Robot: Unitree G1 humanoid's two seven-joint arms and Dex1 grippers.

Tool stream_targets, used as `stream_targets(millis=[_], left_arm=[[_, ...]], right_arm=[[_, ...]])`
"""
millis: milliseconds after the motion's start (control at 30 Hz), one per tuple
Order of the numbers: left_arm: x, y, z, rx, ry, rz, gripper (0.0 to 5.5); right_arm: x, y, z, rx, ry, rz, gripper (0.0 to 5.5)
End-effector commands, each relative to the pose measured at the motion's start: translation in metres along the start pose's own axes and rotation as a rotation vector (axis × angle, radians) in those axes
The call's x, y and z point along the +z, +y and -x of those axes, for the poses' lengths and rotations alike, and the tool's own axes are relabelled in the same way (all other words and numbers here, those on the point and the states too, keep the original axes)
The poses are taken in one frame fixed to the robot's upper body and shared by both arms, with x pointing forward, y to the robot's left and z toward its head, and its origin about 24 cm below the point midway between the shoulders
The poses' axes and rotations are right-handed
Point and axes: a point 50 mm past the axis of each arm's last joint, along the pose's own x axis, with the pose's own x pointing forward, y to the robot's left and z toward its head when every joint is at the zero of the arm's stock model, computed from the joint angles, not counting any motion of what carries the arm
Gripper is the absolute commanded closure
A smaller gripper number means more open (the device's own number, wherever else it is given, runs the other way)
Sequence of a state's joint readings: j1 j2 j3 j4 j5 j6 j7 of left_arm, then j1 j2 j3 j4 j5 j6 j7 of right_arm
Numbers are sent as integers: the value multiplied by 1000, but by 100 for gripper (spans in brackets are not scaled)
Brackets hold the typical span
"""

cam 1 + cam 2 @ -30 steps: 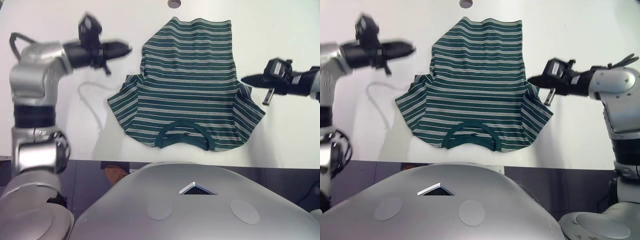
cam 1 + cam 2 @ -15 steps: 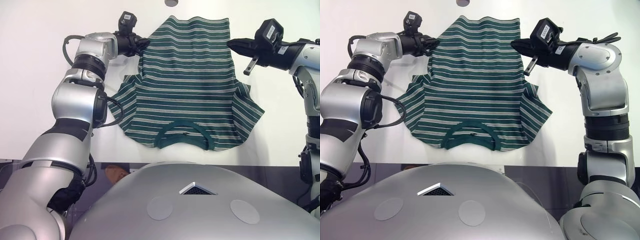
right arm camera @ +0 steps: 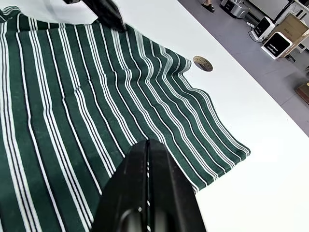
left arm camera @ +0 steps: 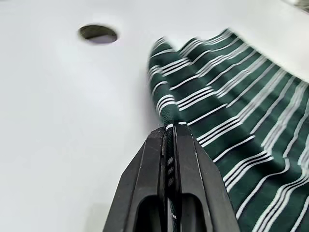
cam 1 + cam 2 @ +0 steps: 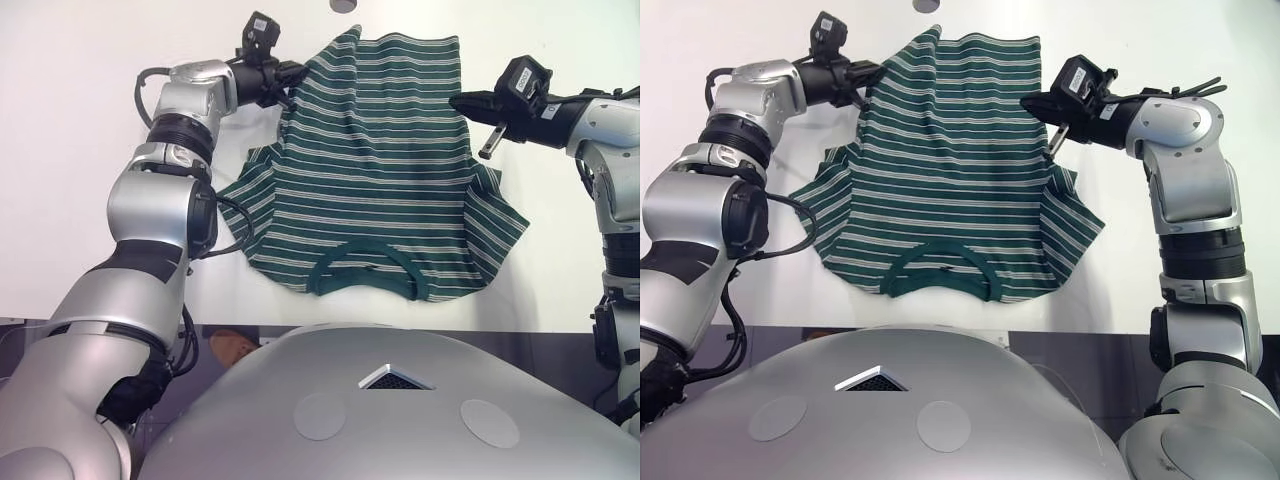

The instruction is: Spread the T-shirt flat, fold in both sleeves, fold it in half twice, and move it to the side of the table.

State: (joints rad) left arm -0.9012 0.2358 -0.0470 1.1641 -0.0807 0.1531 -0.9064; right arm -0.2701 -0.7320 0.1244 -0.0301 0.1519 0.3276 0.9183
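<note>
1. The left gripper (image 5: 291, 76) sits over by the desk's (image 5: 80, 200) far edge, left of middle. Its fingers (image 4: 186, 145) are clamped tight on the left edge of the T-shirt (image 5: 375, 170), close to the far-left hem corner. You can see striped cloth squeezed right between them in the left wrist view, and that bit of edge is pulled up off the desk into a little ridge.
2. The left sleeve (image 5: 245, 195) sticks out to the side, kinda rumpled.
3. The T-shirt itself is dark green with thin white stripes. It lies around the middle of the white desk, with the hem toward the far edge and the collar (image 5: 365, 252) toward the near edge. The body looks mostly flat, with a few ripples.
4. A small round hole (image 5: 343, 5) sits in the desk just past the hem.
5. The right sleeve (image 5: 505, 215) is bunched up on the other side.
6. The right gripper (image 5: 460, 100) is at the shirt's right edge, roughly level with the left one. Its fingers (image 3: 161, 159) are pressed together with no gap. Can't tell if any cloth is caught in there.
</note>
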Motion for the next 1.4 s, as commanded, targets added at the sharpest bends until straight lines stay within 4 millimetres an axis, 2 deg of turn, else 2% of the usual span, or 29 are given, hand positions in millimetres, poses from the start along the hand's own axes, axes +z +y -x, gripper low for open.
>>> stream_targets(millis=[33, 100, 200, 333, 400, 533, 600, 767, 867, 1033, 1133, 1300, 1400], left_arm=[[-11, -25, -7, -176, 115, -224, 546], [-22, -43, -9, -246, 181, -330, 546], [-33, -61, -15, -250, 214, -368, 546], [-38, -74, -18, -240, 225, -344, 466], [-34, -73, -14, -235, 207, -348, 447], [13, -71, -5, -214, 9, -282, 447], [24, -68, -9, -180, -23, -232, 447], [6, -60, -28, -83, 139, -173, 447], [-5, -57, -31, -46, 216, -165, 447], [-15, -62, -34, -73, 258, -150, 447], [-13, -63, -35, -96, 222, -129, 447], [-9, -65, -36, -103, 158, -126, 534], [-6, -62, -36, -73, 136, -140, 545]], right_arm=[[-5, 6, -2, 27, 27, 10, 550], [-7, 9, -2, 37, 36, 7, 550], [-11, 13, -3, 46, 50, 5, 550], [-12, 15, -5, 53, 55, 1, 550], [-12, 15, -4, 55, 55, 0, 550], [-14, 16, -4, 50, 58, -8, 550], [-14, 16, -5, 48, 58, -12, 550], [-16, 18, -9, 44, 60, -13, 550], [-17, 19, -9, 44, 63, -14, 550], [-19, 21, -11, 46, 70, -14, 550], [-20, 20, -12, 44, 75, -13, 550], [-22, 20, -12, 46, 86, -8, 550], [-22, 20, -13, 48, 88, -5, 550]])
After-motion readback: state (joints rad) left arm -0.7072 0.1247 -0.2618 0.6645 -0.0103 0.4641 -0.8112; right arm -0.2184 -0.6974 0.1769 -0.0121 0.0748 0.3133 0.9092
